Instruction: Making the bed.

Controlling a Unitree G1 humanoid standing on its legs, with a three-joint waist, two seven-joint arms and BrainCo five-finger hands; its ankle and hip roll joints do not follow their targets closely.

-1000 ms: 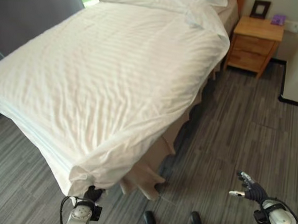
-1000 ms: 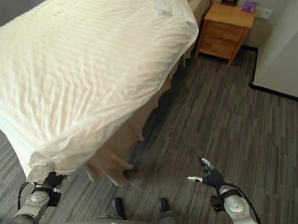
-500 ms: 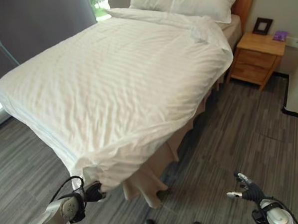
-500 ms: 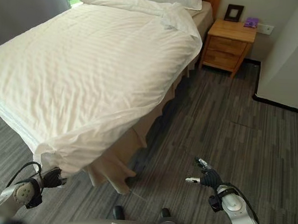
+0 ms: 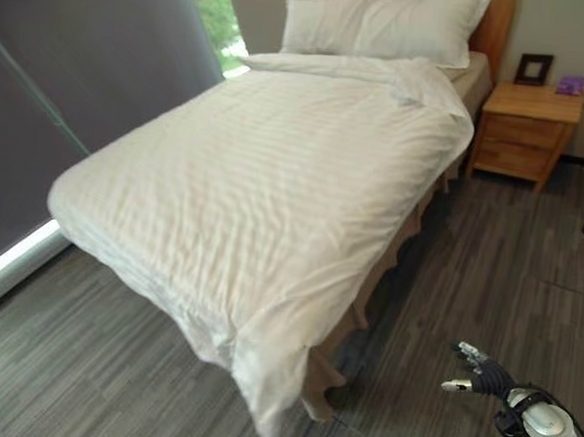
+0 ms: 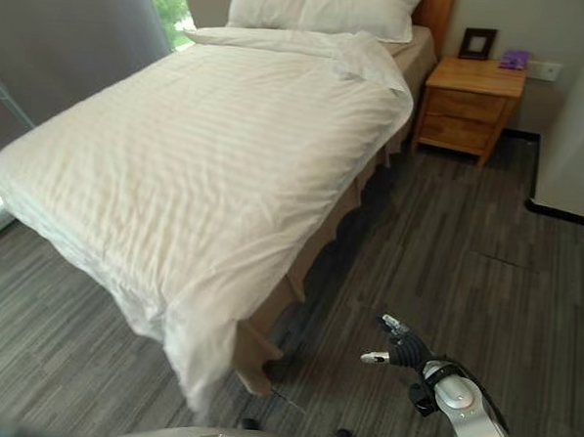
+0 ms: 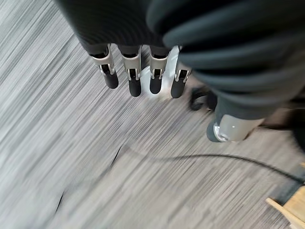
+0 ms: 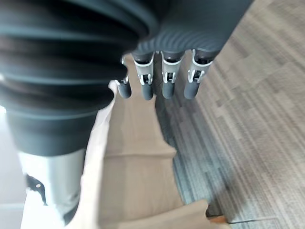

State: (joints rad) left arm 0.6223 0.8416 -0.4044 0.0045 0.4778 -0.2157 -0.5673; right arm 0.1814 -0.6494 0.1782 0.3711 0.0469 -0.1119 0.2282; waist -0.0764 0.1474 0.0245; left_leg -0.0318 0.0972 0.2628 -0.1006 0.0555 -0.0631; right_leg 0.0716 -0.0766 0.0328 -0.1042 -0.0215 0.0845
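Grey striped plank floor (image 5: 486,248) surrounds the white striped duvet (image 5: 274,178); its near corner now hangs released; left hand (image 7: 143,71) and right hand (image 6: 403,350) both relaxed, empty.

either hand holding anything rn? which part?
Nothing is held. The left hand hangs over bare floor with straight fingers; the right hand is open beside the bed, clear of the duvet.

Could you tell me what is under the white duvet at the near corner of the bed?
Below the duvet hangs a tan bed skirt down to the floor; the mattress is covered.
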